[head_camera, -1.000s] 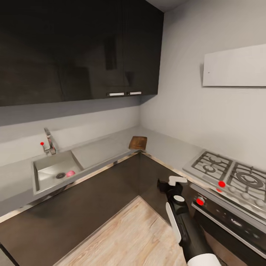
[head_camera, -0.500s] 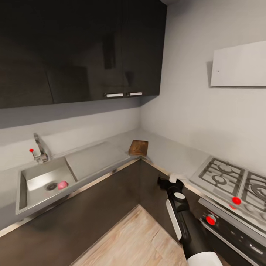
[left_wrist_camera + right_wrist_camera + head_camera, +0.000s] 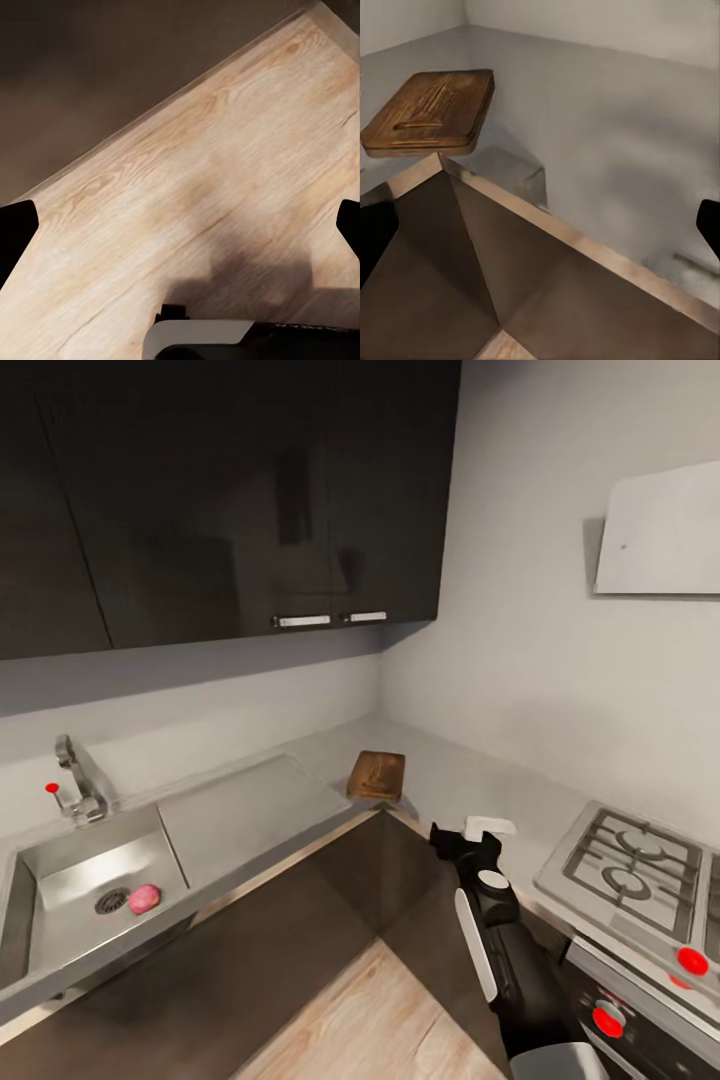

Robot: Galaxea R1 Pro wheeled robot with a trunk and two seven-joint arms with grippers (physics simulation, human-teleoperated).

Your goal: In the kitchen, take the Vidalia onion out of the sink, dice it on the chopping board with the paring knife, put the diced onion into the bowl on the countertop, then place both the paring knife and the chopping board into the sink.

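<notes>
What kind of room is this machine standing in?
A home kitchen, most likely: a steel sink with a tap, a gas stove and dark wall cupboards above a grey countertop.

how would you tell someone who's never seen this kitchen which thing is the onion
Find the steel sink set into the grey countertop under the dark wall cabinets, with the chrome tap behind it. On the basin floor, right beside the round drain, lies the Vidalia onion. It is the small round pink-red ball, the one coloured thing in the grey basin.
</notes>
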